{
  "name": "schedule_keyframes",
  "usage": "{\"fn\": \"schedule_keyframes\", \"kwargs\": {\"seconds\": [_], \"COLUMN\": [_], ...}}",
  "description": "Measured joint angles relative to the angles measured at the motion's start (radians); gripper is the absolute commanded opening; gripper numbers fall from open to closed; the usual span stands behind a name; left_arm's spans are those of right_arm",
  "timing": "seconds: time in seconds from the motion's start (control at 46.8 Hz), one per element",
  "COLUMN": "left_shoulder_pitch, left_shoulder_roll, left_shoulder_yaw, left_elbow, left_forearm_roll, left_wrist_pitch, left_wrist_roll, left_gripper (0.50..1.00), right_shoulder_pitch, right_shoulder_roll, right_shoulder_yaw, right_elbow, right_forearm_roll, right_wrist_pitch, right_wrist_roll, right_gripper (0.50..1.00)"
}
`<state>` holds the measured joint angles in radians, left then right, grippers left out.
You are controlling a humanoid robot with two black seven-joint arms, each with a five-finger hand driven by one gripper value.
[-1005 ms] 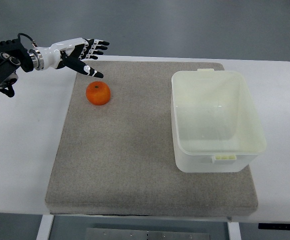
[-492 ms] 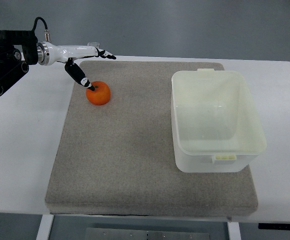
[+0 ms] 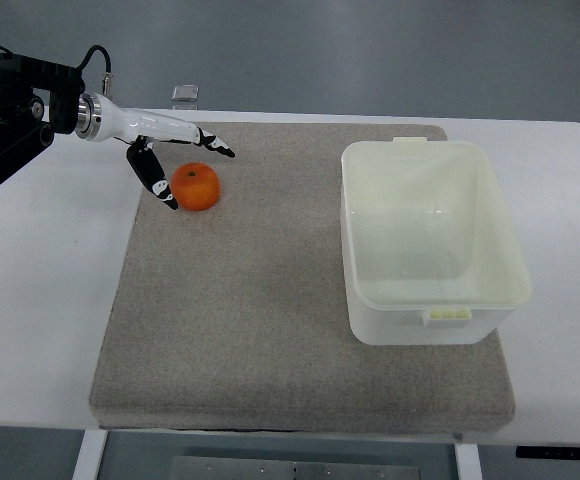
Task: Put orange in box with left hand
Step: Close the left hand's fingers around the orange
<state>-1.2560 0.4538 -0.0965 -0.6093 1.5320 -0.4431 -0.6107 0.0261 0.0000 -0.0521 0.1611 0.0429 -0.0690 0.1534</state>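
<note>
The left robot hand (image 3: 175, 160) is spread around the orange (image 3: 196, 187) (not gripping yet), so the orange could roll away if bumped.

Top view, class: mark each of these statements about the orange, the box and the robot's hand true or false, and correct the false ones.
1. The orange lies on the grey mat. True.
2. The orange is inside the box. False: it lies left of the box, apart from it.
3. The left hand is beside the orange, fingers spread around it. True.
4. The box holds a lid. False: it is open and empty.
5. A right hand shows. False: none is in view.
</note>
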Motion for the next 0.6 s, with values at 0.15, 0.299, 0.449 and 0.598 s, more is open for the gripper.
{"fn": "schedule_keyframes", "kwargs": {"seconds": [0.15, 0.299, 0.449, 0.598], "left_shoulder_pitch": [0.001, -0.003, -0.003, -0.003], "left_shoulder_roll": [-0.002, -0.008, -0.015, -0.020], "left_shoulder_yaw": [0.032, 0.083, 0.121, 0.146], "left_elbow": [0.008, 0.008, 0.008, 0.008], "left_forearm_roll": [0.023, 0.028, 0.033, 0.045], "left_wrist_pitch": [0.081, 0.141, 0.166, 0.178], "left_wrist_roll": [0.000, 0.000, 0.000, 0.000], "left_gripper": [0.984, 0.984, 0.984, 0.984], "right_shoulder_pitch": [0.000, 0.000, 0.000, 0.000], "right_shoulder_roll": [0.000, 0.000, 0.000, 0.000], "right_shoulder_yaw": [0.000, 0.000, 0.000, 0.000], "right_elbow": [0.000, 0.000, 0.000, 0.000], "right_forearm_roll": [0.000, 0.000, 0.000, 0.000], "right_wrist_pitch": [0.000, 0.000, 0.000, 0.000], "right_wrist_roll": [0.000, 0.000, 0.000, 0.000], "right_gripper": [0.926, 0.926, 0.926, 0.926]}}
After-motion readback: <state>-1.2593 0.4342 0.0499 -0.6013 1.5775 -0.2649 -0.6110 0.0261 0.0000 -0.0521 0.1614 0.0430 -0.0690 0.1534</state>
